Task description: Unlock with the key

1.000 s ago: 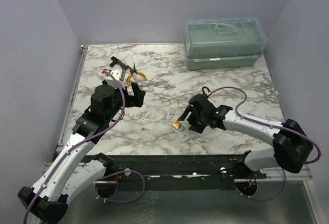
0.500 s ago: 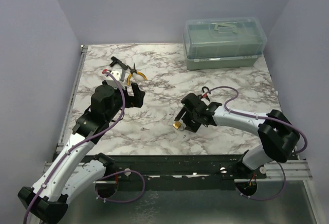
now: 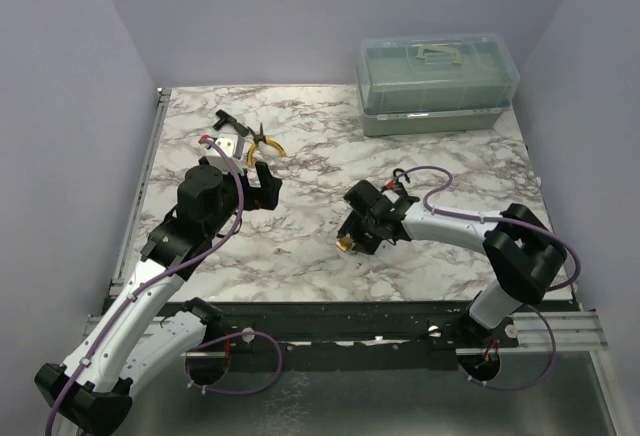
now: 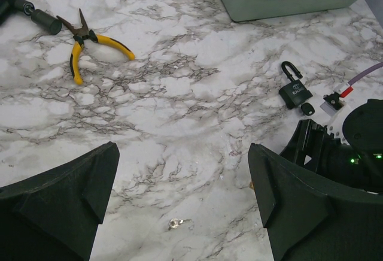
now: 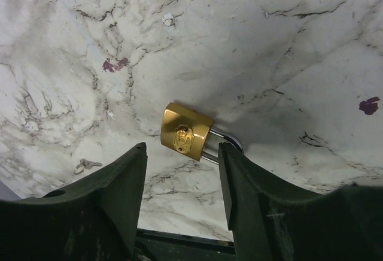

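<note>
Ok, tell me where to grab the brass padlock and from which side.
Grip the brass padlock by its body, across the two narrow sides, coming down from above: it seems to lie flat on the marble table, and that likely leaves the shackle and keyhole end free.

soft, even overhead light, fairly bright; no hard glare on marble table (image 3: 330,156). top view sharp, mild bending at edges. right wrist view: soft shadow beside brass padlock (image 5: 187,132), small shine on shackle, right fingers (image 5: 108,201) dark w/ little detail. left fingers (image 4: 60,195) same, bg crisp.
</note>
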You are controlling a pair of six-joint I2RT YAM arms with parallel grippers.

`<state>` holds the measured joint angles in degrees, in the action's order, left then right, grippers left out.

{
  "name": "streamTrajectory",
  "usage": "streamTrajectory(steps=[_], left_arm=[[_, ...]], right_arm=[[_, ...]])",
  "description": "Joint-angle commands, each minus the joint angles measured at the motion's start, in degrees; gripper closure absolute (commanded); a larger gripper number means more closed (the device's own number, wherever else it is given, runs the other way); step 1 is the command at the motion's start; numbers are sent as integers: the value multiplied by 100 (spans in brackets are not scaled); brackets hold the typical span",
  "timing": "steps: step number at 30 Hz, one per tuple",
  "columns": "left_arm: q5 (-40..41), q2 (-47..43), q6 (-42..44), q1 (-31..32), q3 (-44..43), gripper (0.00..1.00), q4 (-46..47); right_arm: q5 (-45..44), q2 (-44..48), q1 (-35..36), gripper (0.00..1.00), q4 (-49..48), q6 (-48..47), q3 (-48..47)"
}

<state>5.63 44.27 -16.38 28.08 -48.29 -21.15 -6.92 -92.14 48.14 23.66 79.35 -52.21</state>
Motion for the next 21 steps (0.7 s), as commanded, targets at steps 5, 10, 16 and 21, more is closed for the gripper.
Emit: streamTrajectory(steps=[5,10,16,21], left_arm=[[114,2,52,-39,-22,3,-74],[106,19,47,-39,-22,3,-74],[101,31,47,-35,-14,3,-74],[53,85,47,-40,-23,3,-74]], right_arm=[[-321,-363,93,46,103,-233,-262],[-348,-411,103,60,-55,-752,-250],[-50,-405,99,64,-1011,-3362,-312],[-29,-155,97,62,-1441,-5272,-91]])
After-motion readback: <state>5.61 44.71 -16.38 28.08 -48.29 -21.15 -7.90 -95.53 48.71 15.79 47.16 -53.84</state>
